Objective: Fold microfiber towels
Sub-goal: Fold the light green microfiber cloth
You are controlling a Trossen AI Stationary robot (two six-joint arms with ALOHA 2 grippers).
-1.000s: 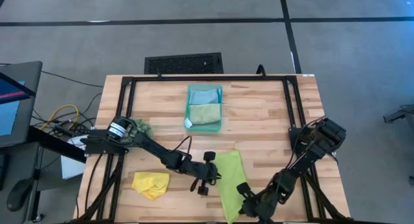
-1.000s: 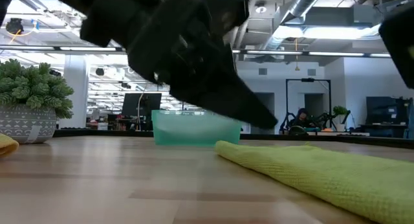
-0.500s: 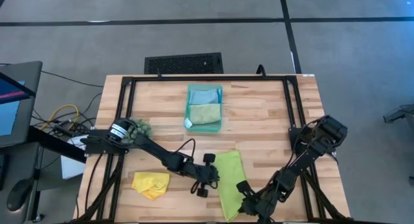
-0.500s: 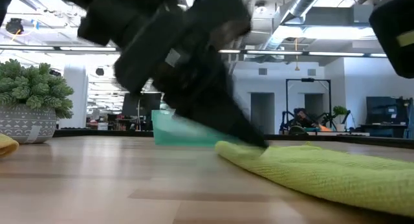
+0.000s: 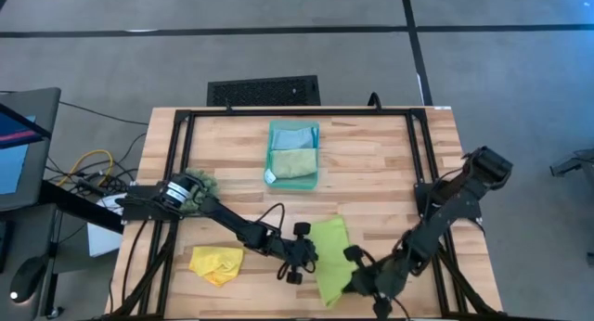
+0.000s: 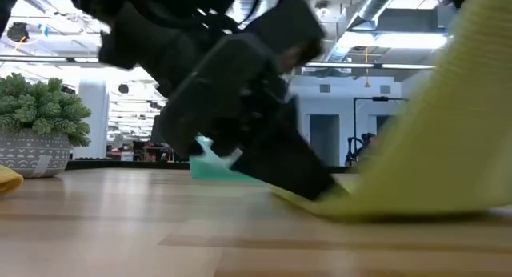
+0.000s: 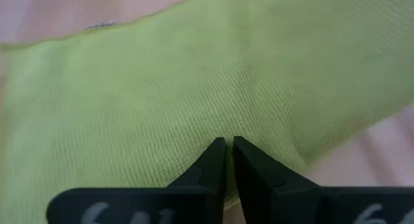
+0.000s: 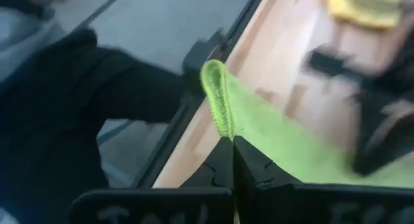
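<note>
Right now your right gripper (image 5: 354,282) sits near the table's front edge with its fingers pinched tight on the lime green towel (image 5: 328,256), and the right wrist view shows a folded lip of that cloth standing up out of the closed fingertips (image 8: 223,160). From the low camera you see the held side of the towel raised in a slope off the wood, while its far side lies flat on the table (image 5: 371,173).

Your left gripper (image 5: 299,258) is at the towel's left edge, fingers closed together with the tips pressed down on the lime green fabric; the left wrist view shows the two dark fingertips (image 7: 213,160) meeting on the cloth, which puckers slightly toward them. Whether they actually have a fold pinched or merely pin the cloth down, you cannot tell.

The yellow towel (image 5: 216,263) lies crumpled near the front left corner, well apart from the left gripper. The teal tray (image 5: 294,177) stands at the middle of the table's back half; in it the light blue towel (image 5: 292,135) lies toward the back and the pale sage green towel (image 5: 294,161) just in front of it, touching. A small potted plant (image 5: 202,182) stands by the left arm's base at the table's left side.
</note>
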